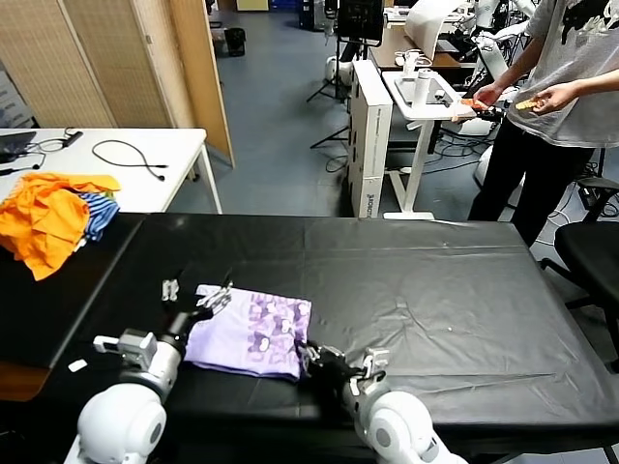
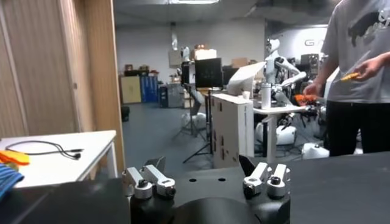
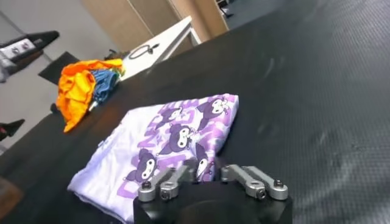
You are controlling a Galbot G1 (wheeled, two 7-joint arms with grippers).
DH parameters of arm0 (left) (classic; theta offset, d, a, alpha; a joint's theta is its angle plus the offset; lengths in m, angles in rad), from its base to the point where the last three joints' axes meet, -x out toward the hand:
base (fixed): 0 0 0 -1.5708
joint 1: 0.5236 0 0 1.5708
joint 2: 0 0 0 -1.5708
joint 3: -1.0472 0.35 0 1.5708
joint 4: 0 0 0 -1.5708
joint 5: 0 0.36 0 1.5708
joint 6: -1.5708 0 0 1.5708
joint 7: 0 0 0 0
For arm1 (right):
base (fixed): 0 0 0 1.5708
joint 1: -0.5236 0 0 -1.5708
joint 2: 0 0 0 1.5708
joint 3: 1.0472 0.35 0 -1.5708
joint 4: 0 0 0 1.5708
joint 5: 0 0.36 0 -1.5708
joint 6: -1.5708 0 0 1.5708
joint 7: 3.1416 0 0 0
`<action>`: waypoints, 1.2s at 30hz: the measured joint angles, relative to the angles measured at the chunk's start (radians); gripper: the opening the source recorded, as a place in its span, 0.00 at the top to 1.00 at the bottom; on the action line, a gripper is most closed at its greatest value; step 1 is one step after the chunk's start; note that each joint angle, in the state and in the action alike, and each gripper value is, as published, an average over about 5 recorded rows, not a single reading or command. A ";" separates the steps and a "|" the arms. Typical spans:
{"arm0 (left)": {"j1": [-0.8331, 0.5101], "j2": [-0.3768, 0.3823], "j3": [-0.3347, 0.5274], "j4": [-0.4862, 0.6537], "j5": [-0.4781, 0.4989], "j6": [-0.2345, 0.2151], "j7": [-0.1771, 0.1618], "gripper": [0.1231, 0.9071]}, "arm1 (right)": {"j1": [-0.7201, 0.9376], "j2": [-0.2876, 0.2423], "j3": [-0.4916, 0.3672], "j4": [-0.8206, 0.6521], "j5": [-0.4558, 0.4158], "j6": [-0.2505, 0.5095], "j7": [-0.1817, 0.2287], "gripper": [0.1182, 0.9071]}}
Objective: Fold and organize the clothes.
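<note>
The pale lavender T-shirt (image 1: 253, 332) lies folded into a flat rectangle on the black table (image 1: 435, 290), purple graphic up. It also shows in the right wrist view (image 3: 164, 140). My left gripper (image 1: 198, 293) is open and empty by the shirt's far left corner. Its wrist view looks level across the table past the gripper (image 2: 204, 165), and no shirt shows there. My right gripper (image 1: 311, 354) is at the shirt's near right edge. In its wrist view the gripper (image 3: 203, 169) has its jaws partly open over that edge. I cannot tell if cloth is pinched.
An orange and blue-striped clothing heap (image 1: 48, 217) lies at the table's far left. A white table (image 1: 116, 155) with cables stands behind it. A person (image 1: 561, 87) stands at the far right by a white cart (image 1: 426, 92). A black chair (image 1: 595, 251) is at the right edge.
</note>
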 joint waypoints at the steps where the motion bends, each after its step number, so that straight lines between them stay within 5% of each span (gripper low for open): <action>1: -0.001 0.000 -0.002 0.000 0.000 0.000 0.000 0.00 | -0.001 -0.002 0.007 0.004 0.001 -0.006 0.006 0.93; 6: 0.000 -0.003 -0.008 0.007 0.000 -0.003 -0.004 0.00 | -0.010 -0.044 0.064 0.032 0.008 -0.051 0.031 0.95; 14: 0.006 -0.033 -0.003 0.014 0.001 -0.004 -0.006 0.00 | 0.002 -0.165 0.162 0.046 0.034 -0.115 -0.003 0.95; 17: 0.010 -0.046 -0.003 0.020 0.005 -0.005 -0.008 0.00 | -0.002 -0.204 0.186 0.058 0.008 -0.121 -0.043 0.86; 20: 0.013 -0.061 -0.004 0.027 0.009 -0.008 -0.008 0.00 | -0.009 -0.243 0.207 0.075 -0.051 -0.102 -0.103 0.65; 24: 0.015 -0.084 -0.005 0.032 -0.006 -0.010 -0.017 0.00 | -0.034 -0.304 0.234 0.111 -0.151 -0.026 -0.154 0.32; 28: 0.032 -0.089 -0.005 0.029 -0.049 -0.027 -0.072 0.00 | -0.092 -0.349 0.262 0.157 -0.254 0.130 -0.094 0.07; 32: 0.073 -0.062 -0.003 0.013 -0.087 -0.068 -0.127 0.00 | -0.211 -0.343 0.304 0.205 -0.347 0.334 -0.043 0.01; 36: 0.141 -0.017 -0.016 -0.017 -0.090 -0.111 -0.130 0.00 | -0.365 -0.296 0.364 0.253 -0.432 0.463 -0.047 0.00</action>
